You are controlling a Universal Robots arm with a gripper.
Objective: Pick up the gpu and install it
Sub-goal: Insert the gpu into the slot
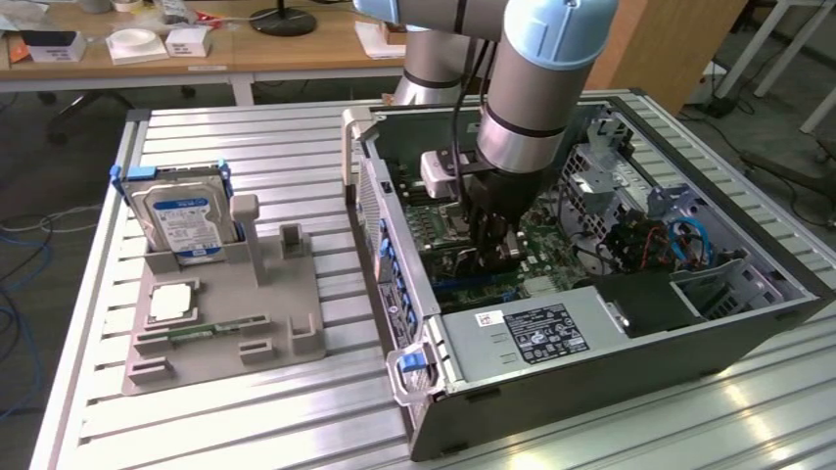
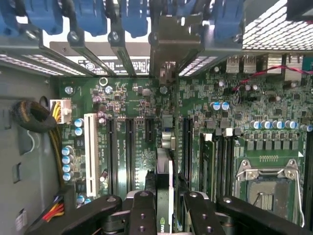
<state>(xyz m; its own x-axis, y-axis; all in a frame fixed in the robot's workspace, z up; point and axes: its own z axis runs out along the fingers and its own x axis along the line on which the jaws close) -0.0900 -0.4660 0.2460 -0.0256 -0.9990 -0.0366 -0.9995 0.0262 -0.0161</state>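
- While the arm reaches down into the open computer case [image 1: 614, 323], we see its gripper [image 1: 494, 257] low over the motherboard [image 1: 549, 257], near the case's middle.
- From the wrist view we see the gripper [image 2: 165, 196] closed on the gpu [image 2: 165, 147], which we view edge-on as a thin dark blade between the two black fingers [image 2: 143, 215].
- We see the gpu standing upright over the motherboard [image 2: 132, 103], lined up along the long dark expansion slots [image 2: 120, 152], with its pale metal bracket [image 2: 173, 46] at the far end against the case's rear wall, between the blue slot clips [image 2: 132, 17].
- We cannot tell whether the card's lower edge is already seated in a slot or just above it.
- On the exterior view's left, we see a grey fixture tray [image 1: 229, 328] on the slatted table [image 1: 261, 147], well apart from the case.
- We see a silver hard drive [image 1: 183, 217] with a blue-white label upright in that tray, and a small green memory stick [image 1: 196, 335] lying flat nearer the tray's front.
- We also see an empty processor socket [image 2: 266, 183] on the motherboard, beside the gripper.
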